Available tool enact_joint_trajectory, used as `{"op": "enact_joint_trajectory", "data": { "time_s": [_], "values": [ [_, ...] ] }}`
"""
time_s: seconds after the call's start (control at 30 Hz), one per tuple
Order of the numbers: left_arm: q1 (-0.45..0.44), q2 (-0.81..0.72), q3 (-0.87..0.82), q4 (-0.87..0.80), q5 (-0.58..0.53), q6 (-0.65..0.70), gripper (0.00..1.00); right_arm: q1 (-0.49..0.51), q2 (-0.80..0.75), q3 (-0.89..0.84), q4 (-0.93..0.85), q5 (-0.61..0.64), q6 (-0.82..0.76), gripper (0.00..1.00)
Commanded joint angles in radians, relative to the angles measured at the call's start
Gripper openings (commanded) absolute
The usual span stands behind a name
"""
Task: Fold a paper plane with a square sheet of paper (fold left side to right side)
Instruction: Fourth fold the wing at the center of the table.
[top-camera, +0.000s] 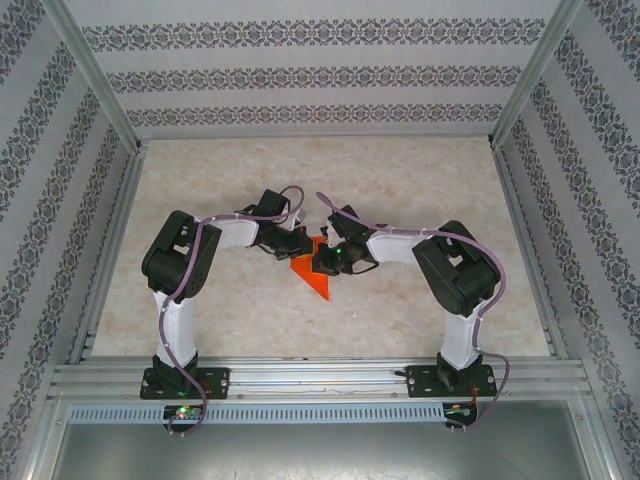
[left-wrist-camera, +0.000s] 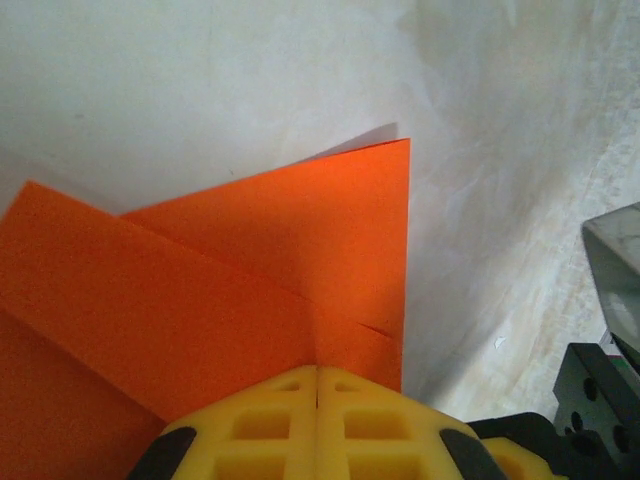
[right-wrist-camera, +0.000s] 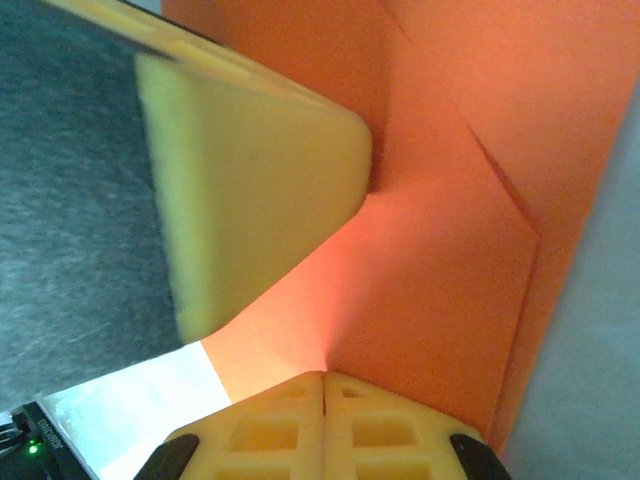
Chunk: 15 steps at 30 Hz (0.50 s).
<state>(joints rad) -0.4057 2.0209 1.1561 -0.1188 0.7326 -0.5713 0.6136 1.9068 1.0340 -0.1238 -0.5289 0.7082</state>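
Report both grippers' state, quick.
Left gripper: closed, tips gripping the folded orange paper.
Right gripper: closed, tips on the same paper.

No legible text or labels anywhere

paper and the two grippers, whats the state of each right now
sheet of paper: partly folded, flaps overlapping with visible creases, lying on the table, not yet a slim dart
left gripper: shut, tips gripping the sheet of paper
right gripper: shut, tips against the sheet of paper
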Motion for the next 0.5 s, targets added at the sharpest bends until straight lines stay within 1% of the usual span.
{"op": "enact_joint_trajectory", "data": {
  "time_s": [0.0, 0.47],
  "values": [
    [-0.001, 0.044, -0.021, -0.024, -0.058, -0.008, 0.00, 0.022, 0.021, 0.011, -0.084, 0.027, -0.009, 0.00],
    [0.017, 0.052, -0.032, -0.026, -0.075, -0.022, 0.00, 0.048, -0.027, -0.054, -0.162, 0.027, -0.016, 0.00]
  ]
}}
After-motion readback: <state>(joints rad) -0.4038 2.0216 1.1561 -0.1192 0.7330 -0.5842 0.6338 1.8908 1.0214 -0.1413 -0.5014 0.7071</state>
